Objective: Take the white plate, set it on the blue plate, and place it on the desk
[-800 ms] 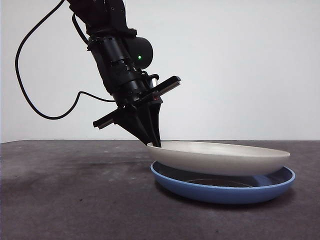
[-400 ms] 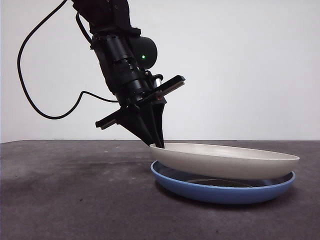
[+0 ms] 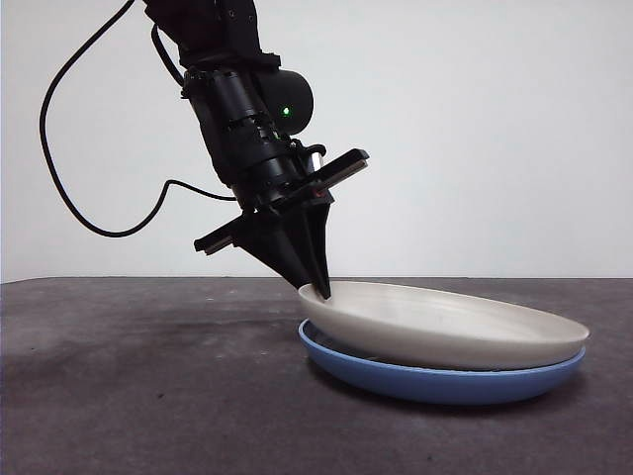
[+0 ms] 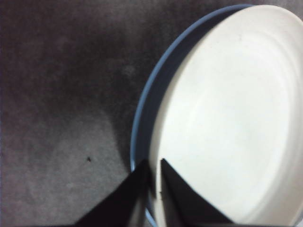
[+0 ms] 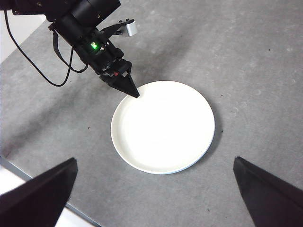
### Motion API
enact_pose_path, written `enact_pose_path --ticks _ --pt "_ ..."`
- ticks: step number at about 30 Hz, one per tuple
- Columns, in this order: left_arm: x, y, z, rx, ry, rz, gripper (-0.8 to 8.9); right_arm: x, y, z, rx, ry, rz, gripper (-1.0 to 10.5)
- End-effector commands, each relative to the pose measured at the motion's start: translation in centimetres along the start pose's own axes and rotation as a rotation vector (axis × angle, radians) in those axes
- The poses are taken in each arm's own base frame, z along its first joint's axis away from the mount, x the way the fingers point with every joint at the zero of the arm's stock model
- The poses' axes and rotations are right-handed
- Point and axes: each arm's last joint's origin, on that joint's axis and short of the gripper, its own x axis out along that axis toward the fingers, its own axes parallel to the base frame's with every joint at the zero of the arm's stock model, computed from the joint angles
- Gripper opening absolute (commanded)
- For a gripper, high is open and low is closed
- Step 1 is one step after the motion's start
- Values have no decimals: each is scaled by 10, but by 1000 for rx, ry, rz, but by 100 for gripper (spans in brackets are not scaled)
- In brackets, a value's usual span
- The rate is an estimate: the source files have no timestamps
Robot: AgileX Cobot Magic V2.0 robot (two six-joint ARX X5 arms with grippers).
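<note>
The white plate (image 3: 445, 327) lies in the blue plate (image 3: 445, 381), tilted a little with its left rim higher. My left gripper (image 3: 316, 289) comes down from the upper left and is shut on that raised left rim; in the left wrist view its jaws (image 4: 154, 165) pinch the white plate's (image 4: 227, 118) edge, with the blue plate's (image 4: 142, 118) rim showing beside it. Both plates sit on the dark desk (image 3: 148, 376). My right gripper (image 5: 154, 163) hangs high above the white plate (image 5: 163, 125), open and holding nothing.
A black cable (image 3: 59, 178) loops from the left arm over the left part of the desk. In the right wrist view the desk's edge (image 5: 28, 172) runs near the plates on one side.
The white plate's right side has come down from a level hover above the blue plate and now rests in it. The left gripper has shifted slightly right, still holding the rim.
</note>
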Motion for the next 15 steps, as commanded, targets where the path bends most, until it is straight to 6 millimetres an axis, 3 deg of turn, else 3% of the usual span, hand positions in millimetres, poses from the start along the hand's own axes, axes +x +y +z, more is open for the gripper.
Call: enact_pose_path --ticks 1,6,15 --pt "5 -3 5 27 -7 -7 236 -3 2 4 -21 -18 7 598" --pt "5 -3 6 32 -19 -10 439 -3 2 4 -22 -18 7 598" --pt "-8 -6 8 22 7 -3 446 -3 2 4 -22 -18 7 598"
